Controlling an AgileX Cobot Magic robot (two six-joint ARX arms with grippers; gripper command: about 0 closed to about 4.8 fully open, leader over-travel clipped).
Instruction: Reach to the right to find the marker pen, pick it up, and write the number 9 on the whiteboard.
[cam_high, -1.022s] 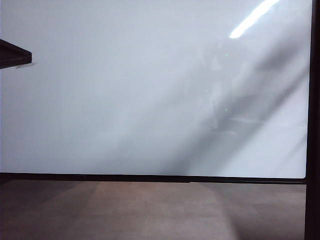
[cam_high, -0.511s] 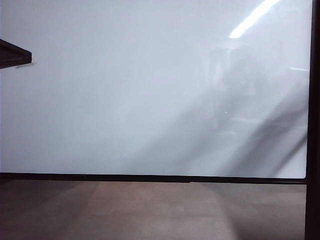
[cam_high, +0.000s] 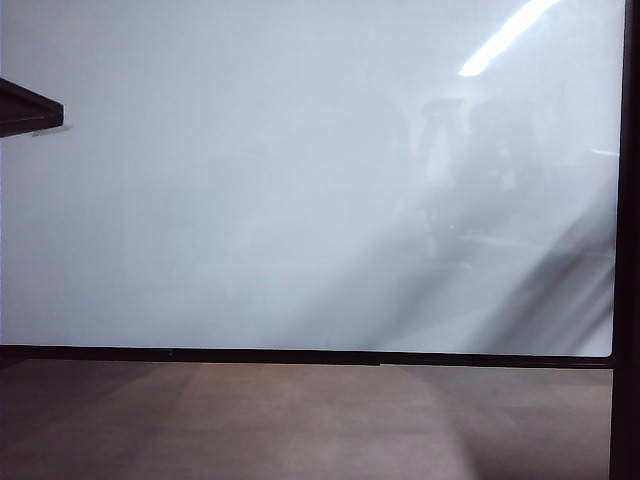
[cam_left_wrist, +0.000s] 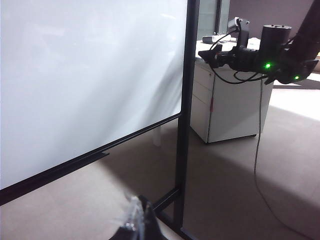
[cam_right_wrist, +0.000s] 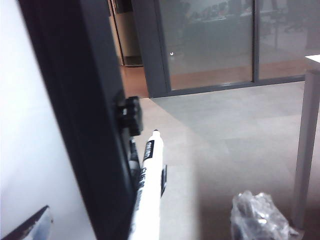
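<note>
I see the marker pen (cam_right_wrist: 146, 192) hanging upright against the whiteboard (cam_high: 250, 180) frame's right post, so my right gripper (cam_right_wrist: 150, 230), jaws spread wide, comes in alongside it. The board carries no stroke yet. My left gripper (cam_left_wrist: 136, 225) idles low; I cannot tell its state. Open floor lies beyond the post.

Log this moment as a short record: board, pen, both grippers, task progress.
whiteboard: no writing visible, only reflections
marker pen: white body, dark tip, beside the board's black frame
right gripper: open, a finger on each side of the pen, not closed on it
left gripper: low near the board's stand; only a wrapped part shows, opening unclear
progress: pen found, not yet picked up; nothing written
</note>
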